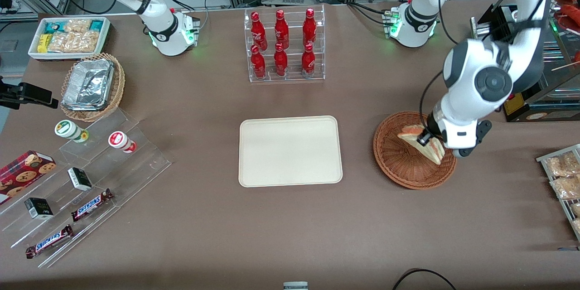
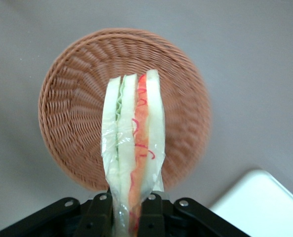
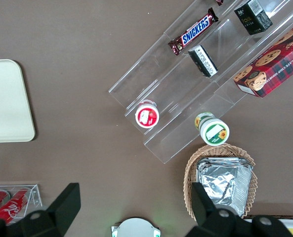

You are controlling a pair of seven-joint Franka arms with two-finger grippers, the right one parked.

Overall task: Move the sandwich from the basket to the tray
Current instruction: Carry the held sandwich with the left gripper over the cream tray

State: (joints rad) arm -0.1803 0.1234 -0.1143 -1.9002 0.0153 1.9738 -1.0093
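The end effector [image 2: 129,210] was closed on the sandwich [image 2: 133,148], holding it above the basket [image 2: 72,123]. It looked light, soft and slippery in its wrap, so a gentle grip seemed wise.

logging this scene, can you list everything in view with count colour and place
sandwich: 1, white with red and green filling, held above the basket
basket: 1, reddish-brown, toward the working arm's end
tray: 1, cream, mid table
bottles: 6, red, in a clear rack, farther from the camera than the tray
foil container: 1, silver, in a tan basket toward the parked arm's end
snack bin: 1, white, near the foil container
snickers bars: 2, brown, on a clear stand
cookie box: 1, red, beside the stand
gripper: 1, black, shut on the sandwich above the basket
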